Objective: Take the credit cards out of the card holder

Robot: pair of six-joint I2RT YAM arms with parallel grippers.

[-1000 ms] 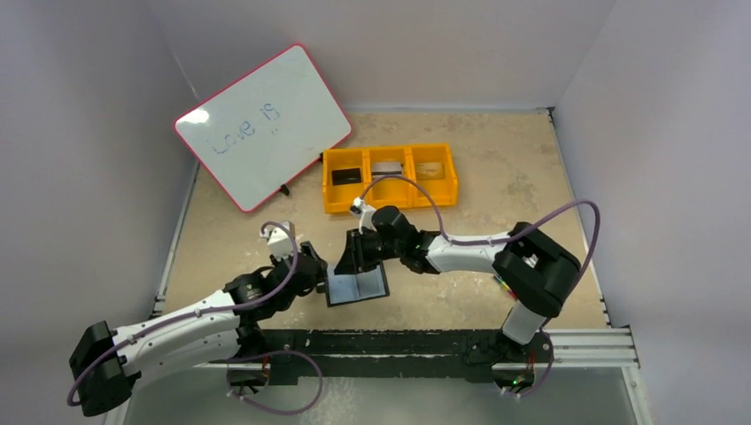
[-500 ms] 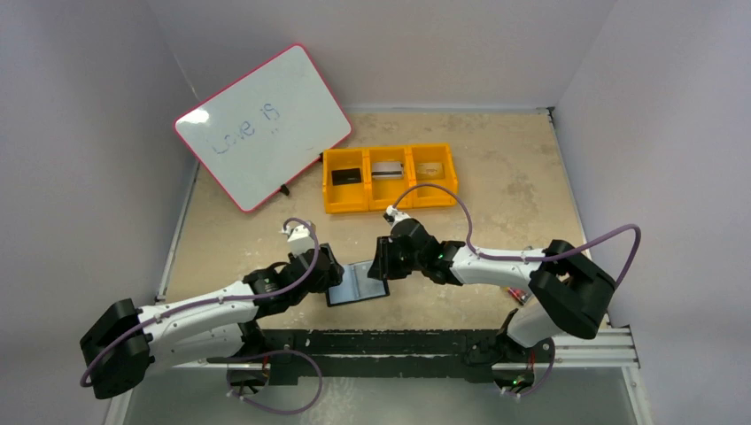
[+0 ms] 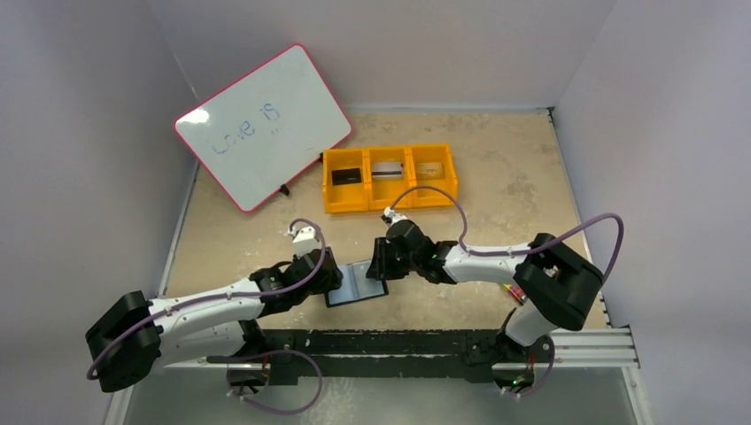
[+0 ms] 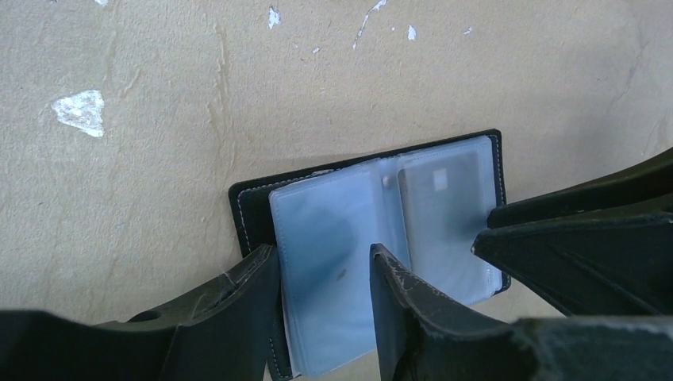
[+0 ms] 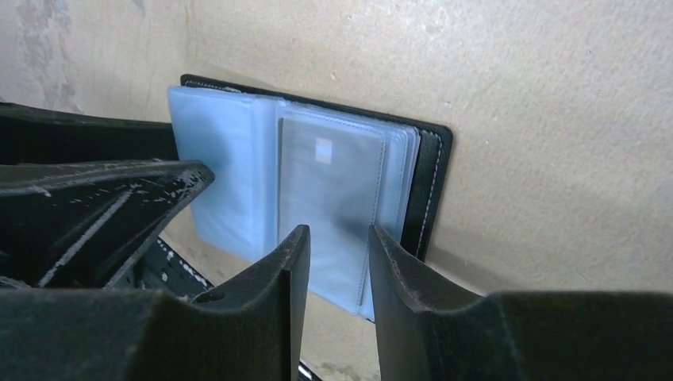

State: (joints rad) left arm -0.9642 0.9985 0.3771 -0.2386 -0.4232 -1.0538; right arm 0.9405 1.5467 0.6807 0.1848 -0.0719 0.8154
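Note:
The black card holder [image 3: 356, 284] lies open and flat on the table between both grippers. Its clear sleeves [image 4: 337, 246] face up, and a grey credit card [image 5: 329, 186] sits inside the right-hand sleeve [image 4: 444, 210]. My left gripper [image 4: 321, 255] is open and straddles the left sleeve page, with one finger [image 4: 250, 298] over the holder's black edge [image 4: 250, 218]. My right gripper [image 5: 337, 234] is open with a narrow gap, its tips low over the near end of the sleeve that holds the grey card. Neither gripper holds anything. In the top view, the left gripper [image 3: 331, 276] and right gripper [image 3: 379, 267] face each other.
An orange three-compartment tray [image 3: 390, 202] stands behind the holder with a black card [image 3: 346, 176], a silvery card [image 3: 386, 170] and a tan card [image 3: 429, 169], one in each compartment. A pink-framed whiteboard [image 3: 263, 124] leans at the back left. The table's metal rail [image 3: 425, 341] runs along the near edge.
The holder's right half, flat a second ago, still lies flat. The left gripper has moved in over the left page, and the right gripper has dropped low over the right page.

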